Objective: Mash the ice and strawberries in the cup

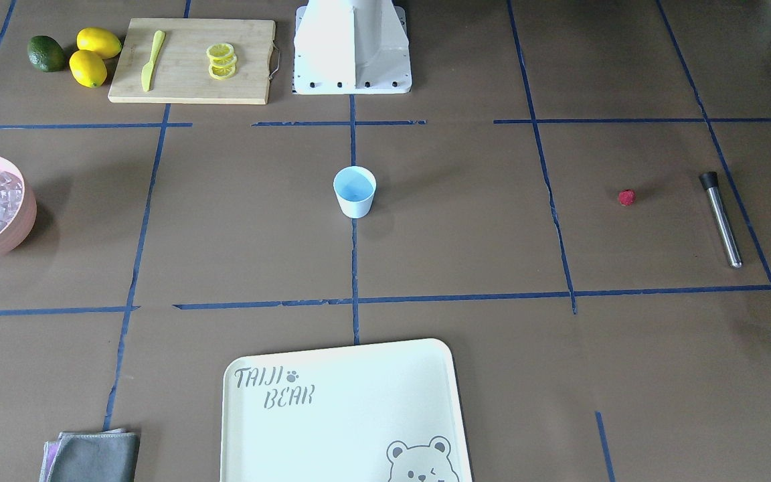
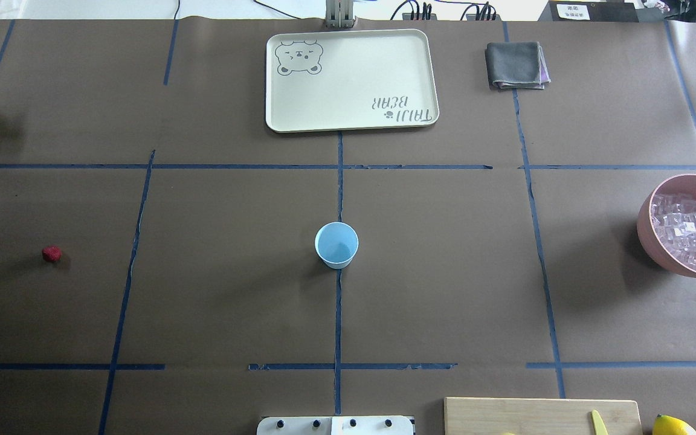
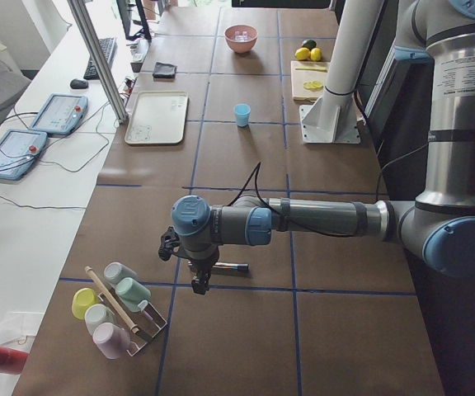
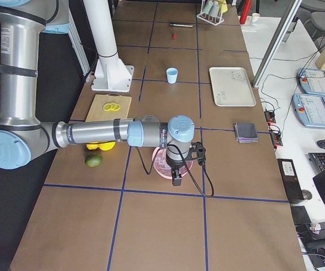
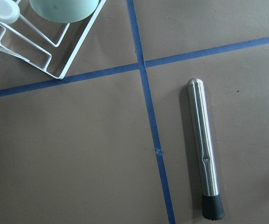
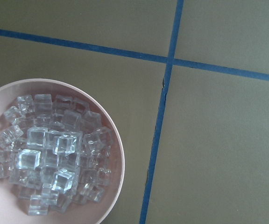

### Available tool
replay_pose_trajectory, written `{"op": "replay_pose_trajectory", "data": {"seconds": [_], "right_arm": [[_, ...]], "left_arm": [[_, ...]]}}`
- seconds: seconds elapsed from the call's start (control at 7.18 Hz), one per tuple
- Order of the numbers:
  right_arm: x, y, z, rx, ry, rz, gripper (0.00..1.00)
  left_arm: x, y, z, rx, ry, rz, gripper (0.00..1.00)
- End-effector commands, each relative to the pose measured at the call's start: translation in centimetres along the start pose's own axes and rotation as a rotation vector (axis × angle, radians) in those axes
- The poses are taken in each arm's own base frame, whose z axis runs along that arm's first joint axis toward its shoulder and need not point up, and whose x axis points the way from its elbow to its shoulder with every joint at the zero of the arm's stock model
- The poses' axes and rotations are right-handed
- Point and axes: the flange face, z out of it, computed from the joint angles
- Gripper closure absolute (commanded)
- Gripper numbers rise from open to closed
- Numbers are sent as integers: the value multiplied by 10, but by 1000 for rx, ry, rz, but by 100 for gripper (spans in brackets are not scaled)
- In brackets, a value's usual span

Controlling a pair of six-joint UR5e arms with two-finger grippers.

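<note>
L gripper [image 3: 197,285] hangs over muddler [image 5: 203,148], R gripper [image 4: 176,180] over ice [image 6: 46,154] in bowl [image 1: 24,224]; how far either's open, can't tell. Cup [image 1: 355,192] upright mid-table.

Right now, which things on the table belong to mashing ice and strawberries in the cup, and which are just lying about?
For the job:
cup, looks empty
ice in the pink bowl
strawberry
metal muddler

Lying about:
tray
grey cloth
cutting board with lemon slices and yellow knife
lemons
green fruit
</note>
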Motion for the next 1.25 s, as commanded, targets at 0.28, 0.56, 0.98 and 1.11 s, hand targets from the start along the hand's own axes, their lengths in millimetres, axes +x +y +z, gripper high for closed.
{"op": "replay_pose_trajectory", "data": {"seconds": [0.28, 0.56, 0.98, 1.11], "right_arm": [[-64, -30, 15, 128, -58, 7, 0], [-107, -34, 35, 150, -110, 79, 1], [-155, -32, 74, 139, -104, 71, 7], [-157, -32, 78, 130, -105, 66, 11]], "left_arm": [[0, 0, 0, 1, 0, -1, 0], [1, 0, 0, 1, 2, -1, 0], [0, 1, 0, 0, 0, -2, 0], [0, 1, 0, 0, 2, 0, 0]]}}
